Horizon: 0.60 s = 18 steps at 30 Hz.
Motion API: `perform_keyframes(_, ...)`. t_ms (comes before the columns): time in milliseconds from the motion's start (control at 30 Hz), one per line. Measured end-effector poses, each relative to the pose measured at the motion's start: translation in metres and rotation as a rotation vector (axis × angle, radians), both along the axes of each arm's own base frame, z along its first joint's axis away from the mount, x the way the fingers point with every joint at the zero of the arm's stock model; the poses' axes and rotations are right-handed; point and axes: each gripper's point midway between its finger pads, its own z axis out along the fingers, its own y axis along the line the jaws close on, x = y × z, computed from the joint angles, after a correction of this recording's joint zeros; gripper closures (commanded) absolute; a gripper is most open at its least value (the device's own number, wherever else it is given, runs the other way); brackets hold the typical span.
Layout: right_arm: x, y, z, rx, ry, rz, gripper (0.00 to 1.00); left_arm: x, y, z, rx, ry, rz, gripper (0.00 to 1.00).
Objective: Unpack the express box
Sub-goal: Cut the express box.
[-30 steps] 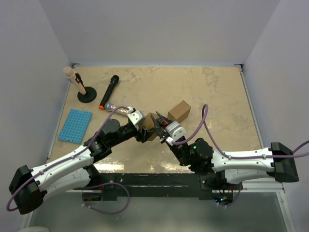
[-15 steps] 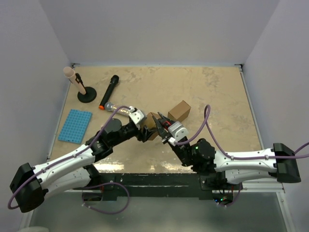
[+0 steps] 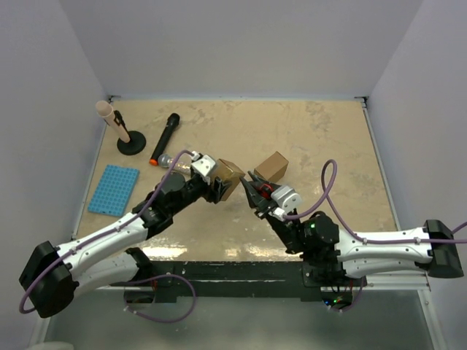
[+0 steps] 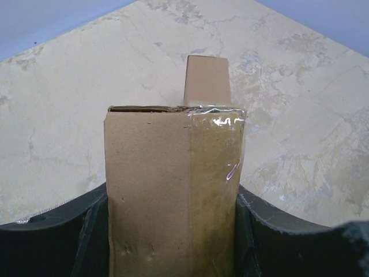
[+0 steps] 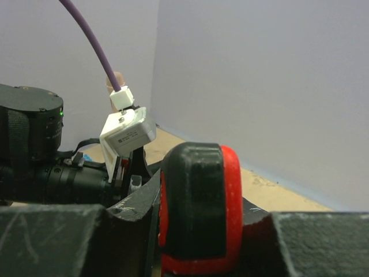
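Observation:
My left gripper [image 3: 221, 184] is shut on a taped brown cardboard box [image 3: 230, 176] and holds it well above the table. In the left wrist view the box [image 4: 173, 196] stands upright and fills the gap between both fingers. My right gripper [image 3: 256, 192] sits just right of that box, apart from it. It is shut on a small red-and-black object [image 5: 199, 213], which barely shows in the top view. A second, smaller brown box [image 3: 272, 167] lies on the table beyond both grippers, and it shows past the held box in the left wrist view [image 4: 206, 79].
At the far left are a black stand with a pink-tipped rod [image 3: 125, 136], a black marker with an orange end [image 3: 166, 135], a clear tube [image 3: 168, 160] and a blue rack [image 3: 114, 189]. Walls close in the table on three sides.
My left gripper has carried the cardboard box away from the right gripper. My right gripper has drawn back to the right with the red-and-black object, and a gap has opened between them.

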Motion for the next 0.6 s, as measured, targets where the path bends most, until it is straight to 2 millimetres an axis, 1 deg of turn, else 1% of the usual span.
perform_keyframes(167, 0.008, -0.012, -0.011, 0.003, 0.048, -0.073, 1.0, 0.004, -0.007, 0.0, 0.02, 0.024, -0.011, 1.0)
perform_keyframes(233, 0.013, -0.02, -0.018, 0.003, 0.076, -0.121, 1.0, 0.009, -0.014, -0.004, 0.045, 0.058, -0.018, 1.0)
perform_keyframes(300, 0.017, -0.026, -0.026, 0.007, 0.103, -0.157, 1.0, 0.014, -0.021, -0.012, 0.072, 0.11, -0.021, 1.0)
perform_keyframes(333, 0.018, -0.029, -0.029, 0.012, 0.12, -0.171, 1.0, 0.015, -0.024, -0.017, 0.083, 0.137, -0.023, 1.0)
perform_keyframes(400, 0.019, -0.036, -0.035, 0.022, 0.146, -0.189, 1.0, 0.017, -0.03, -0.032, 0.112, 0.211, -0.021, 0.9)
perform_keyframes(433, 0.019, -0.04, -0.035, 0.032, 0.159, -0.194, 1.0, 0.017, -0.033, -0.04, 0.126, 0.249, -0.016, 0.88)
perform_keyframes(500, 0.019, -0.049, -0.035, 0.065, 0.184, -0.205, 1.0, 0.015, -0.036, -0.058, 0.153, 0.329, -0.001, 0.85)
perform_keyframes(600, 0.019, -0.062, -0.033, 0.114, 0.216, -0.217, 1.0, 0.009, -0.035, -0.083, 0.175, 0.447, 0.056, 0.84)
